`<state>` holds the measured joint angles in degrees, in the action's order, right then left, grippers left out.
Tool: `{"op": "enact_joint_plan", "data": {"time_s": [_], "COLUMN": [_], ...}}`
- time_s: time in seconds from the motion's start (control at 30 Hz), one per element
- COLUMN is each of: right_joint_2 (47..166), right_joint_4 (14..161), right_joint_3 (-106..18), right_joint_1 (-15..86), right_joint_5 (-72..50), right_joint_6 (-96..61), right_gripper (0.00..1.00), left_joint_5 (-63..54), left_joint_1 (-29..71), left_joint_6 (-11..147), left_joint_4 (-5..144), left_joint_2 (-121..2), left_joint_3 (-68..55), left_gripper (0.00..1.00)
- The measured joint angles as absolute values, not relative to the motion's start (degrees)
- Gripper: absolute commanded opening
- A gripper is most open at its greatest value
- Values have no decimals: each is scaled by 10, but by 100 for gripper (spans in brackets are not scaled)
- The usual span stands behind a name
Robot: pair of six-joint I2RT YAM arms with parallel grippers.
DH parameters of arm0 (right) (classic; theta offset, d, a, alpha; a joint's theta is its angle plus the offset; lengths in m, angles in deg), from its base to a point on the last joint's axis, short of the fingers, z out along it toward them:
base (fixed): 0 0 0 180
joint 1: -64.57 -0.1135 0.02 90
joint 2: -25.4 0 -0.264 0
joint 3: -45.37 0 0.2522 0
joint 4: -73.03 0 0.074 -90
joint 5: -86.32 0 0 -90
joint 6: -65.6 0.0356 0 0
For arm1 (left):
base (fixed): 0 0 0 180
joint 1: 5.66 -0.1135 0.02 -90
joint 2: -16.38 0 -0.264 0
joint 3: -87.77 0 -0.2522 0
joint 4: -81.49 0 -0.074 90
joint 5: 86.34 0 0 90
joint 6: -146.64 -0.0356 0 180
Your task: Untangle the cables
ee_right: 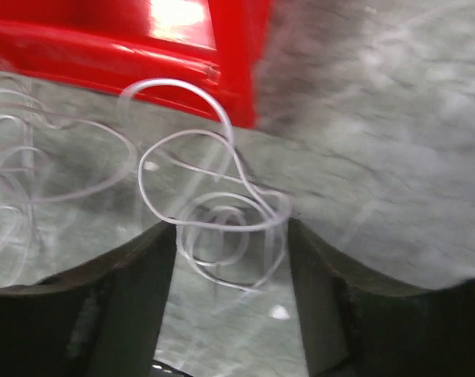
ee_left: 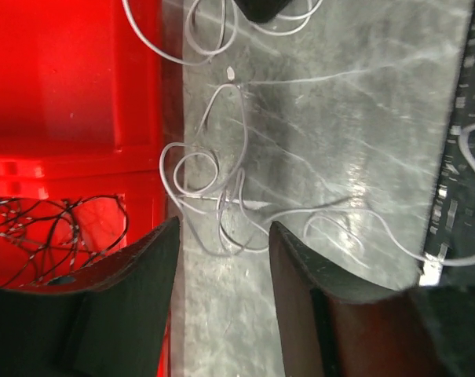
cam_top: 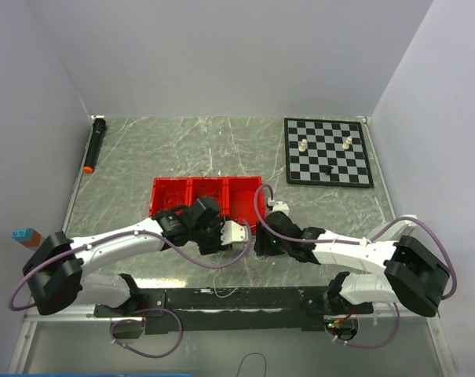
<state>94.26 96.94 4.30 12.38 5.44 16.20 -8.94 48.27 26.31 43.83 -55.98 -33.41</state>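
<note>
Cables [ee_left: 213, 196] lie in pale loops on the grey table [ee_left: 355, 118], just off the five o'clock corner of the red bin [ee_left: 64, 78] as seen from above. A black tangle [ee_left: 56, 236] sits inside one compartment. The left gripper [ee_left: 223, 236] and right gripper [ee_right: 229, 232] both hover with jaws apart, straddling the loops and clamping nothing. If both close on one coil and pull, the knot could tighten. The thin wire might also slip free or snag the bin's wall.
</note>
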Motion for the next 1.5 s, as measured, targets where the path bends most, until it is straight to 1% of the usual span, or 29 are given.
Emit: {"op": "enact_joint_plan", "data": {"time_s": [0.13, 0.17, 0.2, 0.23, 0.27, 0.3, 0.4, 0.47, 0.5, 0.6, 0.7, 0.9, 1.03, 1.2, 1.33, 1.37, 1.4, 1.5], "right_joint_2": [973, 976, 977, 976, 973, 969, 934, 884, 853, 769, 743, 784, 832, 921, 1015, 1031, 1049, 1094], "right_joint_4": [966, 967, 966, 967, 971, 976, 998, 1014, 1021, 1036, 1066, 1077, 1066, 1049, 1042, 1040, 1041, 1048], "right_joint_3": [21, 18, 16, 16, 16, 16, 17, 19, 19, 13, -32, -140, -178, -199, -218, -222, -228, -248], "right_joint_1": [126, 126, 127, 127, 127, 127, 127, 127, 127, 127, 133, 168, 212, 240, 241, 241, 241, 241], "right_joint_5": [41, 39, 36, 33, 32, 31, 31, 31, 31, 37, 49, 63, 61, 53, 54, 54, 56, 62], "right_joint_6": [158, 158, 157, 154, 156, 154, 152, 147, 143, 122, 93, 28, -4, -25, -33, -33, -33, -33], "right_gripper": [32, 24, 18, 8, 3, 0, 0, 0, 0, 0, 0, 0, 0, 0, 0, 2, 7, 29], "left_joint_5": [-71, -64, -58, -52, -48, -43, -38, -37, -36, -37, -42, -62, -78, -100, -121, -123, -128, -137], "left_joint_1": [483, 483, 483, 482, 483, 483, 483, 483, 483, 483, 483, 483, 483, 483, 483, 483, 483, 483], "left_joint_6": [261, 260, 259, 258, 257, 256, 252, 247, 243, 242, 242, 242, 243, 251, 264, 265, 266, 275], "left_joint_4": [482, 492, 501, 508, 517, 526, 543, 555, 559, 559, 555, 531, 502, 463, 443, 441, 435, 418], "left_joint_2": [-587, -593, -597, -600, -602, -603, -603, -603, -603, -603, -598, -560, -531, -496, -472, -470, -468, -465], "left_joint_3": [-354, -358, -360, -362, -364, -366, -371, -378, -380, -383, -383, -383, -382, -368, -350, -348, -342, -315], "left_gripper": [46, 42, 38, 34, 30, 26, 11, 3, 1, 1, 1, 1, 1, 1, 1, 1, 1, 1]}}
